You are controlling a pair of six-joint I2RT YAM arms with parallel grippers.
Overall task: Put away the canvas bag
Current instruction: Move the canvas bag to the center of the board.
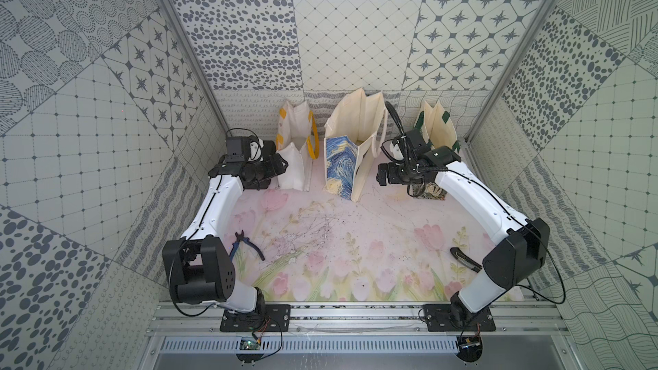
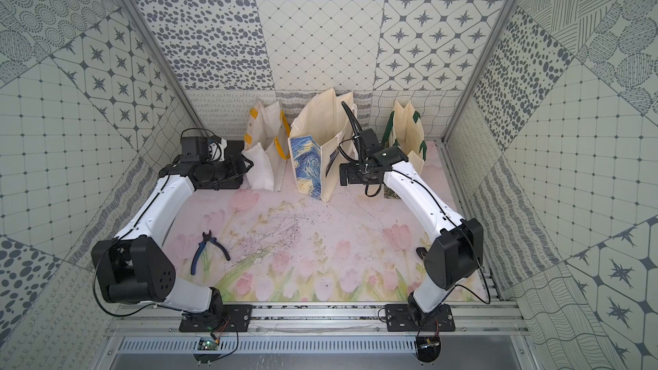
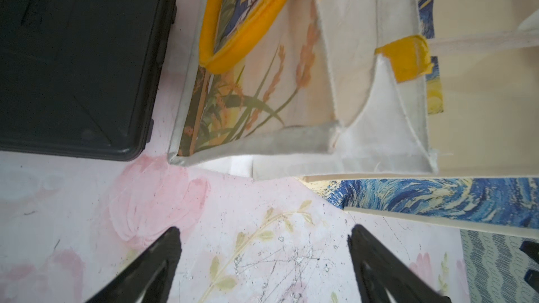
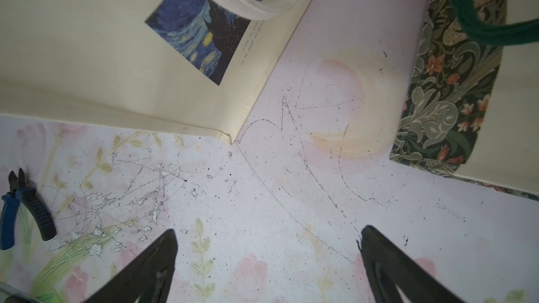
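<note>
A scratched table (image 1: 356,243) printed with pink tulips is enclosed by walls (image 1: 352,48) papered in grey-and-white patchwork patterns and edged in front by an aluminium rail (image 1: 356,316).

Three bags stand in a row along the far edge of the worktop (image 1: 356,236): left bag (image 1: 293,151), middle bag (image 1: 350,144) just beside it, right bag (image 1: 436,126) apart. A case (image 3: 73,53) lies just left of the left bag. Pliers (image 1: 245,249) lie near left, and a small object (image 1: 463,259) lies near right.

free: mat (image 1: 356,236) centre | blocked: yellow-handled bag (image 1: 293,169), starry bag (image 1: 341,165), green-handled bag (image 1: 438,126)
</note>
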